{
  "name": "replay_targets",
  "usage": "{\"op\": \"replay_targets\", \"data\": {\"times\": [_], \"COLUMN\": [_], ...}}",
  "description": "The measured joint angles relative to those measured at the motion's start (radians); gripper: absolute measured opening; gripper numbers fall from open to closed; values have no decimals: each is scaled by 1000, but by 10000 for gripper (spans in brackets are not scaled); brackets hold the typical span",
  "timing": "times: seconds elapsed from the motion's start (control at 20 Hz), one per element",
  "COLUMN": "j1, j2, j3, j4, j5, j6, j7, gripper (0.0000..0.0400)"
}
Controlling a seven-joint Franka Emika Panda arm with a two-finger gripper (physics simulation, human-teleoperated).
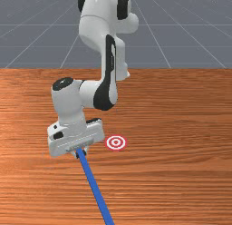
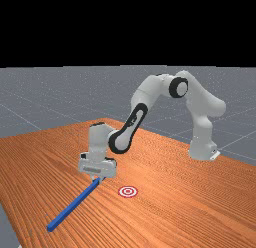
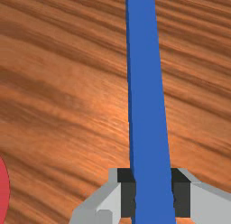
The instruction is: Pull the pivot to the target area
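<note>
Target [image 1: 115, 142] is off the flank of the bar [image 1: 94, 185], not off its tip. I read the bar as the pivot. Gripper [image 1: 80, 153] is clenched on it near one end; wrist view has both dark pads [image 3: 181, 196] against its sides.

Long axis: front view, bar runs from the gripper toward the near edge, drifting right as it goes and out of frame. Far view, it slants from the gripper down to the left, toward the near side. So nearly the whole length hangs off one side of the grip, pointing away from the base of the arm [image 2: 202, 127].

Relation that matters: from the gripper, target is to the front view's right and slightly farther, i.e. a bit toward the base. Far view has it right of the gripper and a little nearer. Well across the axis, roughly on the line through the two pads. Bar is beside target, apart from it, so not done.

Next move should be mostly a draw toward the base, with a small shift to the front view's right. A straight pull along the axis would likely slide past target. Risk: long free end lags and twists the bar in the pads. Go slow, hold the wrist angle. Can't tell if bar lies flat on the table [image 1: 181, 129].
</note>
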Motion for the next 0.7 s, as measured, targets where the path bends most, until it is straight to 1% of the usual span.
{"op": "replay_targets", "data": {"times": [0.05,0.1,0.2,0.25,0.3,0.35,0.45,0.5,0.55,0.6,0.65,0.7], "j1": [-5,-24,-37,11,-54,-17,-24,-20,-17,-21,-52,-48], "j2": [-22,-54,-94,-109,-132,-143,-170,-171,-157,-166,-174,-176], "j3": [6,34,47,-12,65,18,25,13,7,12,52,55], "j4": [-43,-122,-204,-229,-286,-298,-354,-346,-328,-354,-378,-382], "j5": [4,47,63,21,81,66,80,49,42,49,56,52], "j6": [18,118,158,136,205,165,193,138,120,140,184,185], "j7": [-19,-35,-62,-8,-93,-21,-32,-43,-34,-45,-129,-136], "gripper": [96,95,95,95,95,95,95,95,95,95,96,99]}}
